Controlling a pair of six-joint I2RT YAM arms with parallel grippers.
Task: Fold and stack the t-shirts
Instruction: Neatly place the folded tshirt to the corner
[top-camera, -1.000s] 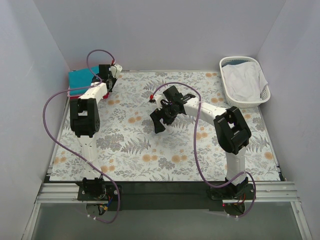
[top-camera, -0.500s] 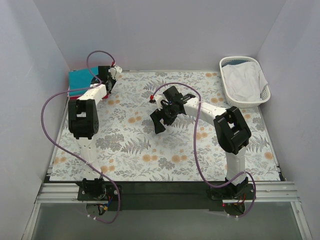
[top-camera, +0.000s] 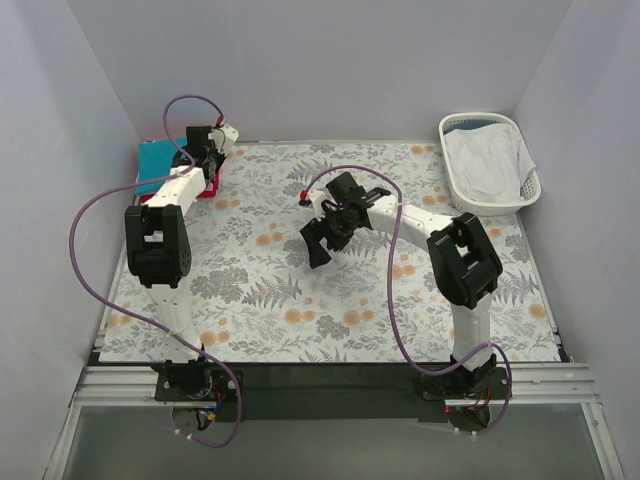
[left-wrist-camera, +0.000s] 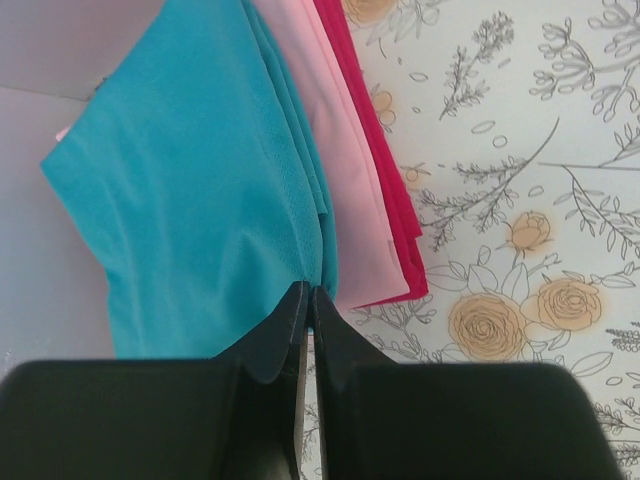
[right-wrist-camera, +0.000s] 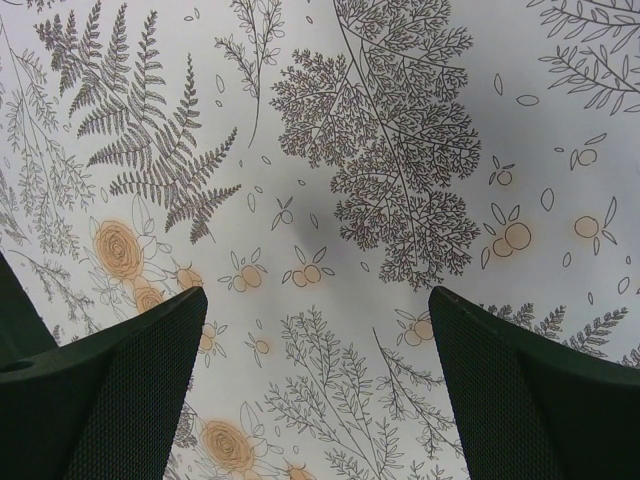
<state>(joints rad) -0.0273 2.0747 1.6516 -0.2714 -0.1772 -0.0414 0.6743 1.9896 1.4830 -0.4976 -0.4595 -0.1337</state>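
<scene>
Floral tablecloth (top-camera: 330, 290) — stacked t-shirts (left-wrist-camera: 200, 180) partly behind left tool (left-wrist-camera: 307, 292) (jaws together).

White slatted basket (top-camera: 478, 117) of white cloth (top-camera: 487, 160) on floral tablecloth (top-camera: 330, 310)

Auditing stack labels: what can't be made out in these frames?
- Top external: the left arm covers most of the stack; the pink t-shirt doesn't show there.
- Left wrist: the left gripper hides the near edge of the teal t-shirt; cloth pinched or not, unclear.
- Top external: white cloth in the basket, too small to identify.
</scene>
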